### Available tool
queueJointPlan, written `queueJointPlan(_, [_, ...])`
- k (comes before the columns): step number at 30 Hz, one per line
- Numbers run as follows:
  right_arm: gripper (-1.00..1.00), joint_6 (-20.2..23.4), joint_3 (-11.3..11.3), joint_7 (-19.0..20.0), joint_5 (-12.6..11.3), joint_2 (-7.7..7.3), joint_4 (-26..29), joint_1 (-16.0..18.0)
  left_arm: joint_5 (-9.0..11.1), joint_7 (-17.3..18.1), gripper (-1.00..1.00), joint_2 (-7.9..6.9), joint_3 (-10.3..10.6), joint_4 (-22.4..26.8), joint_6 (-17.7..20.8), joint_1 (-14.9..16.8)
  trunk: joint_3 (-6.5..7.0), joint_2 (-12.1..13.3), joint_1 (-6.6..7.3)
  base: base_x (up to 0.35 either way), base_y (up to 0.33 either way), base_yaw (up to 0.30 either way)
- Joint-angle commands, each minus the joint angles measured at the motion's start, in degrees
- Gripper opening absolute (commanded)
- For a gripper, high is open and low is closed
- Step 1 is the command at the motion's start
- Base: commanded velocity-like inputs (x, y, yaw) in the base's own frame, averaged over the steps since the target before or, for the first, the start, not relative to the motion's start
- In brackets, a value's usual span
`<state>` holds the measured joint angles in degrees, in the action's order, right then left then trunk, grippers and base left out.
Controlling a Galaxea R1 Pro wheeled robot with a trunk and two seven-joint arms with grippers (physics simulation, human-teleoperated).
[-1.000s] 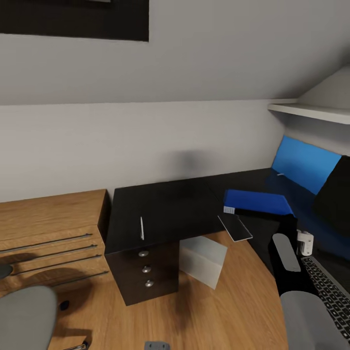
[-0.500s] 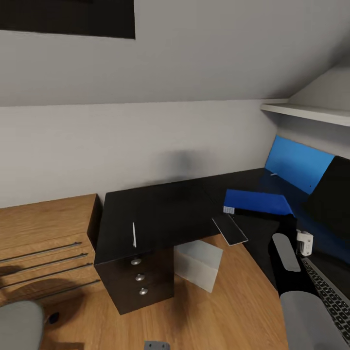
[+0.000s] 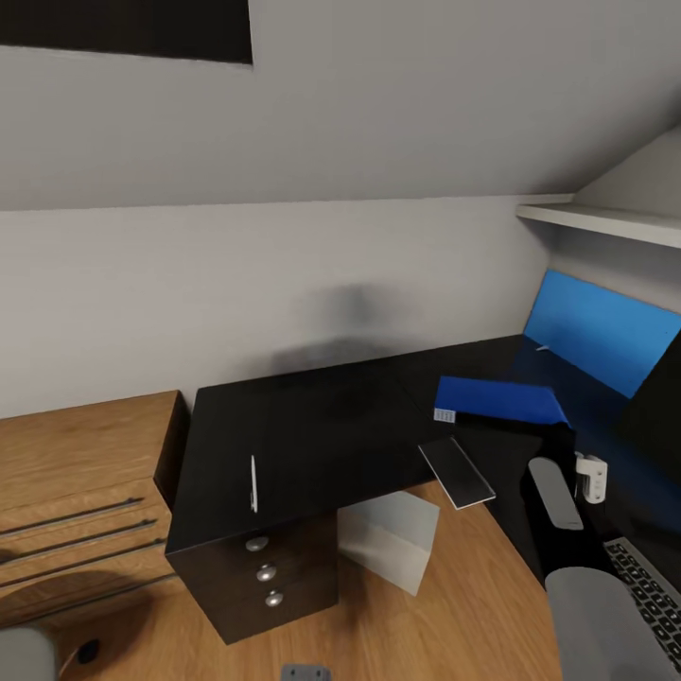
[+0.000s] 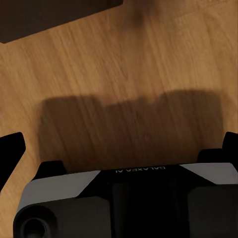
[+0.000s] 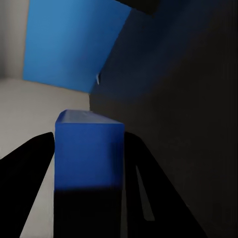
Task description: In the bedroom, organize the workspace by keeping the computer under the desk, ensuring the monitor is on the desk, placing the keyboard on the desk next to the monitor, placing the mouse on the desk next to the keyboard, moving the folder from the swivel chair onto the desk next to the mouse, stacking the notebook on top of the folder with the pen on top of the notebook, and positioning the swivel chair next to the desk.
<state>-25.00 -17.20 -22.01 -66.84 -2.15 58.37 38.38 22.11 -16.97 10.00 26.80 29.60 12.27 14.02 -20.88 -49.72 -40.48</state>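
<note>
Two fingers of my right gripper (image 5: 89, 198) stand on either side of the blue folder (image 3: 499, 400), their inner faces against its sides, so I read that gripper as clamped on the folder. In the head view the folder is held up above the black desk (image 3: 312, 426), toward the blue back panel (image 3: 601, 331), with my right arm (image 3: 558, 497) reaching in from the near side. The notebook (image 3: 457, 471) rests at the desk's inner edge, just on the near side of the folder and partly overhanging. The pen (image 3: 253, 482) lies on the desk's far-left wing, well apart from the folder. The computer (image 3: 390, 537) stands on the wooden floor (image 3: 454, 605) under the desk, beside the dark drawer cabinet (image 3: 260, 582). A corner of the keyboard (image 3: 653, 591) shows on the desk beside my right arm.

My left gripper (image 4: 119, 148) points at the wooden floor, its fingers spread wide with nothing between them.
</note>
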Motion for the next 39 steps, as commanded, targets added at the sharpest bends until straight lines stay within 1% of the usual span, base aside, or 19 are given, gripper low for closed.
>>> queueJointPlan(1, [-1.00,-0.31,0.07,-0.05,-0.40,-0.05,-0.36,0.05,0.30,-0.43,1.00,0.00,0.22,0.05,0.21,0.04,-0.07,-0.05,-0.01,0.030,0.000,0.000])
queueJointPlan(4, [-1.00,-0.31,0.07,-0.05,-0.35,-0.17,-1.98,0.10,0.30,-0.43,1.00,0.00,0.29,0.06,0.21,0.04,-0.07,-0.05,-0.01,0.016,0.000,0.000])
queueJointPlan(5, [-1.00,-0.36,0.04,-0.05,-0.31,-0.80,-4.89,0.20,0.30,-0.43,1.00,0.00,0.35,0.09,0.21,0.04,-0.07,-0.05,-0.01,0.004,0.000,0.000])
queueJointPlan(6, [-1.00,-0.37,0.04,-0.05,-0.29,-1.30,-6.10,0.26,0.30,-0.40,1.00,0.00,0.35,0.10,0.21,0.04,-0.07,-0.05,-0.01,0.003,0.000,0.000])
queueJointPlan(10, [-1.00,-0.39,0.06,-0.05,-0.32,-2.62,-8.02,0.35,0.28,-0.36,1.00,0.00,0.37,0.11,0.21,0.04,-0.07,-0.05,-0.01,0.001,0.000,0.000])
queueJointPlan(12, [-1.00,-0.39,0.04,-0.05,-0.39,-2.91,-8.36,0.36,0.26,-0.35,1.00,0.00,0.37,0.11,0.21,0.04,-0.07,-0.05,-0.01,0.000,0.000,0.000])
queueJointPlan(17, [-1.00,-0.39,-0.01,-0.05,-0.51,-3.10,-8.54,0.37,0.22,-0.34,1.00,0.00,0.36,0.11,0.18,0.04,-0.07,-0.05,-0.01,0.028,0.000,0.000])
queueJointPlan(24, [-1.00,-0.40,-0.03,-0.05,-0.57,-3.04,-8.54,0.38,0.13,-0.34,1.00,0.00,0.35,0.11,0.13,0.04,-0.07,-0.05,-0.01,0.237,-0.002,0.000])
queueJointPlan(30, [-1.00,-0.34,-0.03,-0.13,-0.57,-3.17,-8.54,0.38,0.18,-0.20,1.00,0.00,0.35,0.11,0.21,0.04,-0.07,-0.05,-0.01,0.067,-0.014,0.000])
queueJointPlan(39, [-1.00,-0.13,-0.03,-0.31,-0.51,-3.21,-8.54,0.38,0.21,0.00,1.00,0.00,0.35,0.11,0.21,0.04,-0.07,-0.05,-0.01,0.169,-0.113,0.000])
